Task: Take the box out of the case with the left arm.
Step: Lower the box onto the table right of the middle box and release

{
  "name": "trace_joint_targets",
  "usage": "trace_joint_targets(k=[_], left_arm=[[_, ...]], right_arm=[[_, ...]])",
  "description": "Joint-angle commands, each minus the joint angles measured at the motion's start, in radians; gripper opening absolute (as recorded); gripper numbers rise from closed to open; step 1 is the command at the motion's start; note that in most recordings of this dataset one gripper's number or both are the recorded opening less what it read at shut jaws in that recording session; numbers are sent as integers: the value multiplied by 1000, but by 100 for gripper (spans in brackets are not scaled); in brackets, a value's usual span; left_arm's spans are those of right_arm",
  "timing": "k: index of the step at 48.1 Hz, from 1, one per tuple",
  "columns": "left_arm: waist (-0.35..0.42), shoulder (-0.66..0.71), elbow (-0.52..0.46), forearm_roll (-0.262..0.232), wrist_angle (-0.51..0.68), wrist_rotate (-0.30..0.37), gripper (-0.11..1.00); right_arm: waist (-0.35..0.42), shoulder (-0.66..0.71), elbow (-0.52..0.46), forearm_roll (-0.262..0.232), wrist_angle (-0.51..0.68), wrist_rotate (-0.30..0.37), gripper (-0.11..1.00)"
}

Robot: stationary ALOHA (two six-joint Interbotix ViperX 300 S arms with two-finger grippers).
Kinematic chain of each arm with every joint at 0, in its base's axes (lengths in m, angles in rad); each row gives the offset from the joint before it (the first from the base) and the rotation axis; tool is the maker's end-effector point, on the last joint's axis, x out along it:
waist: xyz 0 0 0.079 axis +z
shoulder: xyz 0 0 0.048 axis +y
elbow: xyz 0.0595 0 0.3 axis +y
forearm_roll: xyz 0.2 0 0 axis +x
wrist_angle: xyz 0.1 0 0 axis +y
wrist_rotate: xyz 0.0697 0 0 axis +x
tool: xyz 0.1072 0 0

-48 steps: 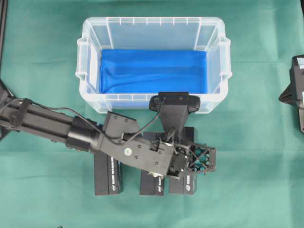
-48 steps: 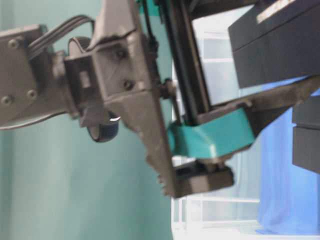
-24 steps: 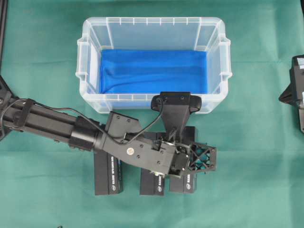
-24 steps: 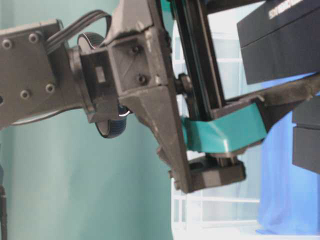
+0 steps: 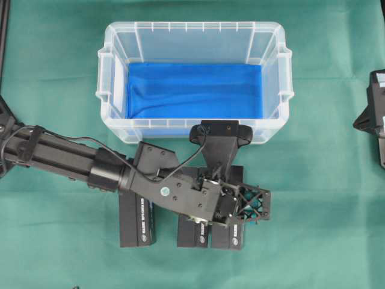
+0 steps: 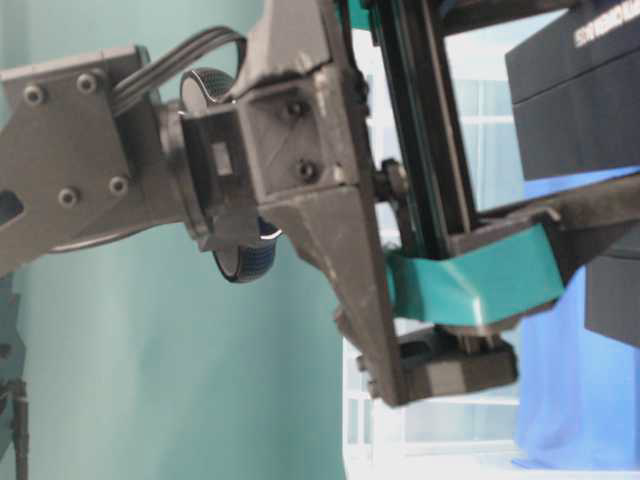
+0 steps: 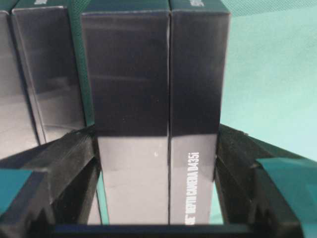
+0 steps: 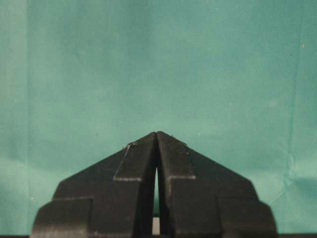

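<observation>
The clear case (image 5: 192, 25) stands at the back with only blue cloth (image 5: 192, 90) on its bottom. Three black boxes lie on the green cloth in front of it. My left gripper (image 5: 233, 208) points down over the rightmost box (image 5: 228, 236), one finger on each side. In the left wrist view that box (image 7: 148, 124) fills the space between my left gripper's (image 7: 156, 131) fingers (image 7: 69, 158), with thin slivers of green cloth showing beside it. It lies level with its neighbour (image 7: 49, 79). My right gripper (image 8: 157, 134) is shut over bare cloth.
The other two boxes (image 5: 137, 220) (image 5: 192, 232) lie left of the gripper, the nearer one close against the box between the fingers. The right arm (image 5: 376, 117) is parked at the right edge. Bare green cloth lies right of the boxes.
My left gripper and its box have shifted slightly left and toward the front. The box now lies against the middle box. The right arm has not moved.
</observation>
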Motion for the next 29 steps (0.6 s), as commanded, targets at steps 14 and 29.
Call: trace_joint_targets(k=[14, 29], left_arm=[[-3, -32, -18, 0, -17, 2, 92], [0, -44, -26, 0, -11, 2, 92]], right_arm=[[-2, 8, -26, 3, -3, 3, 0], [-2, 8, -25, 3, -3, 3, 0]])
